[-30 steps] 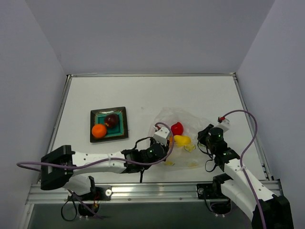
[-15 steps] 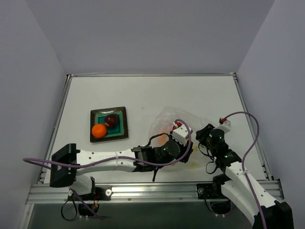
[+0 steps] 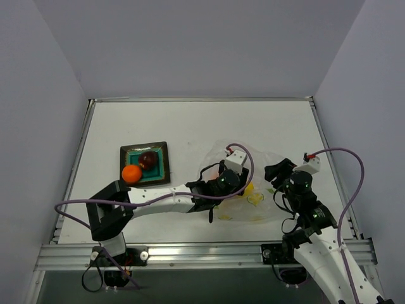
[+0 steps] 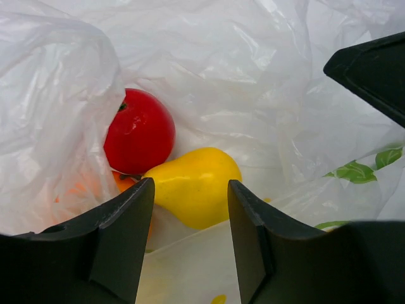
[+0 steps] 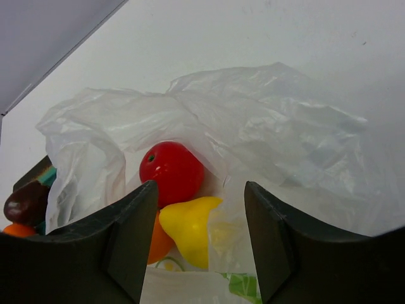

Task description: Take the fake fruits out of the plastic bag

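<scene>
The clear plastic bag (image 3: pixel 253 206) with lemon-slice print lies crumpled at the front centre-right. Inside it lie a red fruit (image 4: pixel 139 130), a yellow pear (image 4: pixel 193 183) and an orange fruit (image 4: pixel 123 182), touching one another. My left gripper (image 4: pixel 190 183) is open at the bag's mouth, its jaws either side of the pear and just short of it. In the top view it (image 3: pixel 243 185) covers the fruits. My right gripper (image 5: pixel 199 188) is open and empty beside the bag, facing the same red fruit (image 5: pixel 172 171) and pear (image 5: pixel 190 231). It (image 3: pixel 273 172) sits at the bag's right edge.
A teal square plate (image 3: pixel 159 172) with a dark rim sits at the left, holding a dark red fruit (image 3: pixel 148 158) and an orange (image 3: pixel 131 173). A raised rail borders the table (image 3: pixel 190 126). Grey walls stand around it.
My left arm has swung right and then away from the bases, onto the bag's mouth, and now covers the fruits from above. My right arm has pulled back a little to the right.
</scene>
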Robot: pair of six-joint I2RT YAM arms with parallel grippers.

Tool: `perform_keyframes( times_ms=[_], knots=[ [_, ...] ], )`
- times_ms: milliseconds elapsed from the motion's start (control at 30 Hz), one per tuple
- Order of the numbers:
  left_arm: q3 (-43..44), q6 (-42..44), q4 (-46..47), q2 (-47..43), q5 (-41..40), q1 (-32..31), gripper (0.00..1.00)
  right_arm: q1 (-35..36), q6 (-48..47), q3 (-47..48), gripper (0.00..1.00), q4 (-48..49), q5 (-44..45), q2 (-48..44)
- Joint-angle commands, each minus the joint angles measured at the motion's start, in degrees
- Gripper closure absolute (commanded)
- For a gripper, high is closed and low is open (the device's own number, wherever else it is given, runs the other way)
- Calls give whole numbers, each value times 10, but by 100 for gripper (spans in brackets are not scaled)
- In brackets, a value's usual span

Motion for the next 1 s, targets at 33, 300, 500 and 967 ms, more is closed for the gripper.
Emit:
perform_keyframes(
  times_ms=[33,300,500,967],
  knots=[
    [12,-12,32,14,21,-2,52,6,2,21,50,-62,-23,-21],
    [-11,-32,45,25,39,13,52,18,10,35,46,-90,-41,-29],
    [-30,-33,61,27,44,20,52,18,-20,112,52,-91,-5,-6],
    [-43,-45,73,21,80,46,43,56,48,-49,95,-61,-142,-13]
  ],
)
